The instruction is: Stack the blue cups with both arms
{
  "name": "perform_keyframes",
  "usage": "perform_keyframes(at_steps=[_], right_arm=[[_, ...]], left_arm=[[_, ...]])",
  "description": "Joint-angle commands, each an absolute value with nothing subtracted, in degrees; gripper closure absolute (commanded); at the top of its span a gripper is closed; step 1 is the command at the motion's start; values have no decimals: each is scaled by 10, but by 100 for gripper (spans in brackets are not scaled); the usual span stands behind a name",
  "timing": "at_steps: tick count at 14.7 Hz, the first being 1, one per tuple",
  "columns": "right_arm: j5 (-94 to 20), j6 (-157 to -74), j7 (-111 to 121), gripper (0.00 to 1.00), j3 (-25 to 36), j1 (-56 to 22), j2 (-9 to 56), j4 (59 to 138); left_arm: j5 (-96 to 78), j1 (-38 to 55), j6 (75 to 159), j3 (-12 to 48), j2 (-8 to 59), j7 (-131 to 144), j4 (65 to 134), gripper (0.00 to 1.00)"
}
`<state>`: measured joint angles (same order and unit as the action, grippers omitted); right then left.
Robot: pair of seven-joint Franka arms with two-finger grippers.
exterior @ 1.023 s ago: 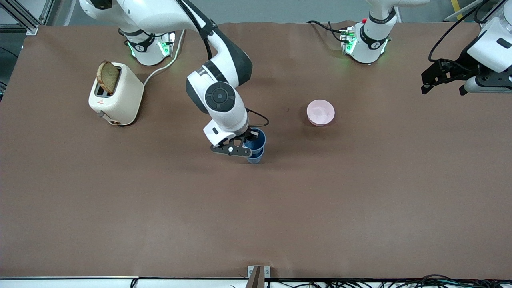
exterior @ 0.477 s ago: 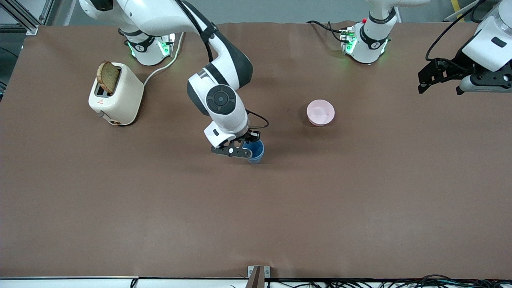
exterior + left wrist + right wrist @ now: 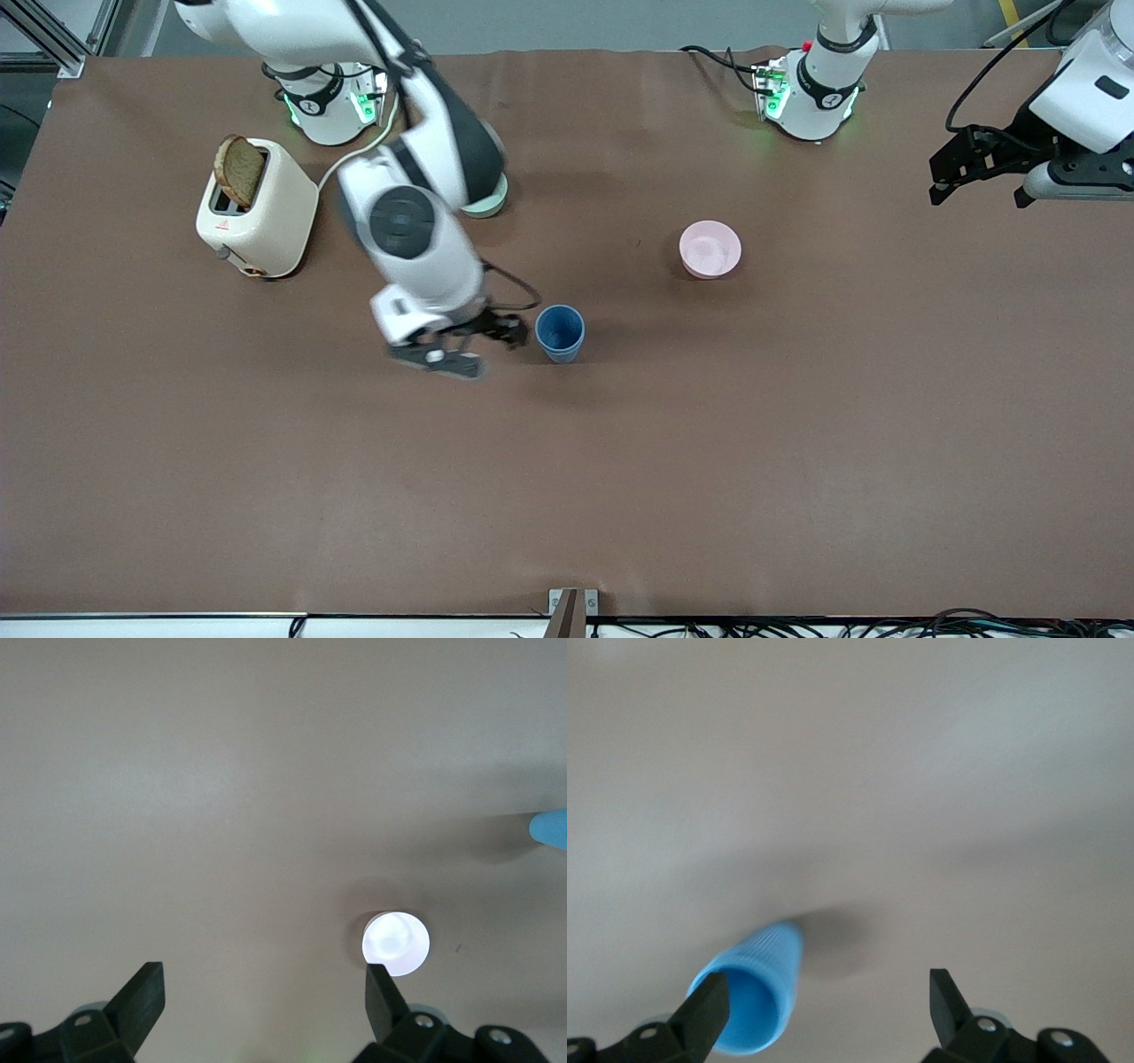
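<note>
My right gripper [image 3: 496, 341] hangs wide open, empty, beside the blue cups [image 3: 560, 332], apparently nested; my left gripper [image 3: 982, 177] waits, open.

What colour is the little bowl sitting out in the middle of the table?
The bowl is pale pink, clearest in the front view.

high front camera faces robots; wrist cameras look down.
</note>
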<state>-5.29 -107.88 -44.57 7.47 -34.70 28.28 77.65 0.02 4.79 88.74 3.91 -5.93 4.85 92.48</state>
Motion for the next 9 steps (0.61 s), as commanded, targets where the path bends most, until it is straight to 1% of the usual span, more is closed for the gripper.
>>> perform_keyframes(at_steps=[1,3,4,5,7,9], right_arm=[[-37,-1015,-404,0,98,-303,207,802],[-33,-941,-379,0,103,-258,178,802],[-21,-913,-374,2,103,-238,164,803],[-7,-892,-365,2,103,-214,149,803],[3,-883,-284,0,104,-172,124,802],[5,-860,-209,0,104,-113,107,803]], left_arm=[[-7,46,889,40,-74,54,933,0],[-7,46,894,40,-73,54,933,0],[-7,46,895,40,-72,54,933,0],[-6,47,895,40,-72,54,933,0],[-6,46,895,40,-72,54,933,0],[-6,46,892,40,-73,54,933,0]])
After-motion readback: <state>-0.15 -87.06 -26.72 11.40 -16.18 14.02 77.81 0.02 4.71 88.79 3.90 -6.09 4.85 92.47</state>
